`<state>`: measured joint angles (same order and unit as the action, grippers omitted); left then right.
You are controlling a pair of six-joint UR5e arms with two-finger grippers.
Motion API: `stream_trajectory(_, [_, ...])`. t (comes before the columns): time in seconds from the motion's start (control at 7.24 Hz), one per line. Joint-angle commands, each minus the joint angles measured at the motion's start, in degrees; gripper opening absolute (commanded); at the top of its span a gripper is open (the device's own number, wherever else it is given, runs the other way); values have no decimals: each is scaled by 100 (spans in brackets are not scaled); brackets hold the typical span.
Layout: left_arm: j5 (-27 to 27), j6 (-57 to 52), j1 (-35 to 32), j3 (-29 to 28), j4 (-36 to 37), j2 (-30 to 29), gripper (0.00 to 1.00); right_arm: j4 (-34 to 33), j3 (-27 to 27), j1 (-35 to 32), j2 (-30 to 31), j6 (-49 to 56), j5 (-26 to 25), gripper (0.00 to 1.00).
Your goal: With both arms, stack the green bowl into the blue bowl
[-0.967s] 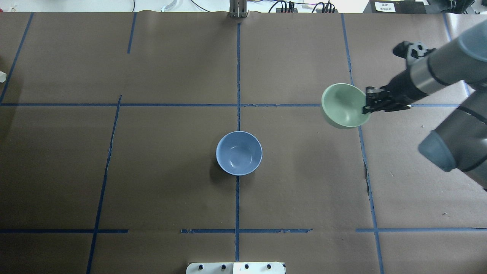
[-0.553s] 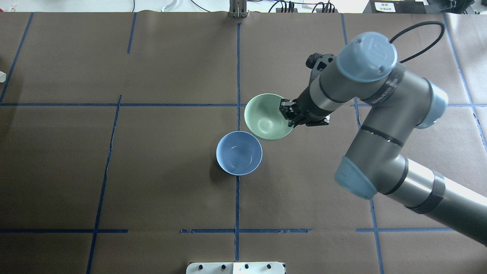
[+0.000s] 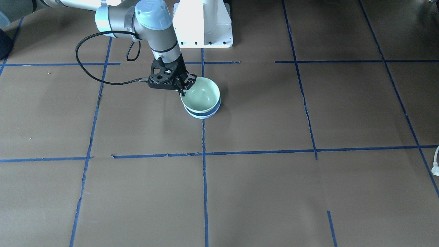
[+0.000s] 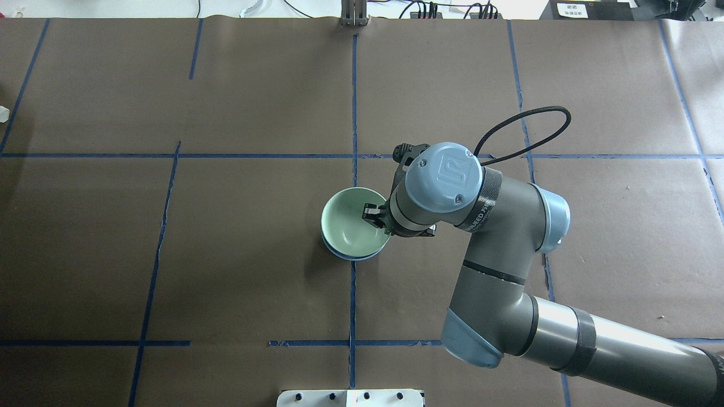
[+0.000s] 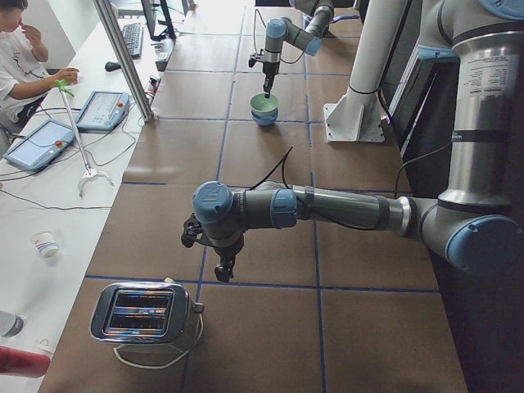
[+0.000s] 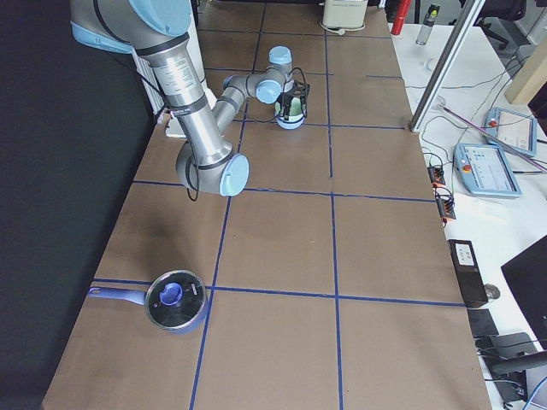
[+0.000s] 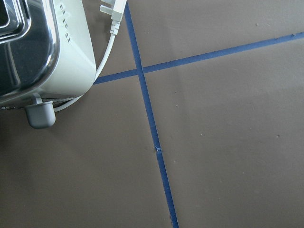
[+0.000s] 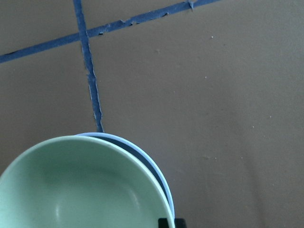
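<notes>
The bench carries two bowls, a green bowl and a blue bowl, one toaster and one pot, beside two arms, the left arm and the right arm.

A robotics lab: industrial arms on a white pedestal, a tape-gridded worktop, an operator beside control tablets.

Blue bowl under right gripper: only a rim sliver shows, the rest is hidden by green bowl. Right wrist view cuts off green bowl and fingertips at the bottom edge. Left gripper: too small, jaw state unclear. Toaster beside it is cropped.
</notes>
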<state>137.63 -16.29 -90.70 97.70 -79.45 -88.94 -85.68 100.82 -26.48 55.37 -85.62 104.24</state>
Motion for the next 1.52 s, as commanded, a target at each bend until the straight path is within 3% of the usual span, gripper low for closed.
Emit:
stream_trajectory(0.0, [1, 12, 0, 12, 0, 0, 100, 16, -211, 99, -27, -94, -97, 0])
stream_trajectory(0.28, [1, 12, 0, 12, 0, 0, 100, 16, -256, 116, -35, -147, -97, 3])
stream_trajectory(0.41, [1, 12, 0, 12, 0, 8, 100, 68, -256, 108, -53, -174, -97, 21])
stream_trajectory(0.55, [1, 12, 0, 12, 0, 0, 100, 182, -265, 108, -44, -304, -114, 99])
stream_trajectory(0.83, [1, 56, 0, 3, 0, 0, 100, 149, -230, -311, -140, -183, 103, 100])
stream_trajectory(0.97, [-17, 317, 0, 12, 0, 0, 100, 104, -238, -801, -89, 270, 827, 100])
stream_trajectory(1.11, [-34, 381, 9, -14, 17, 8, 100, -366, -247, -1442, -45, 1179, 1479, 100])
stream_trajectory(1.38, [-105, 601, 53, -85, 9, 0, 100, -1316, -247, -2760, 314, 3751, 2317, 100])
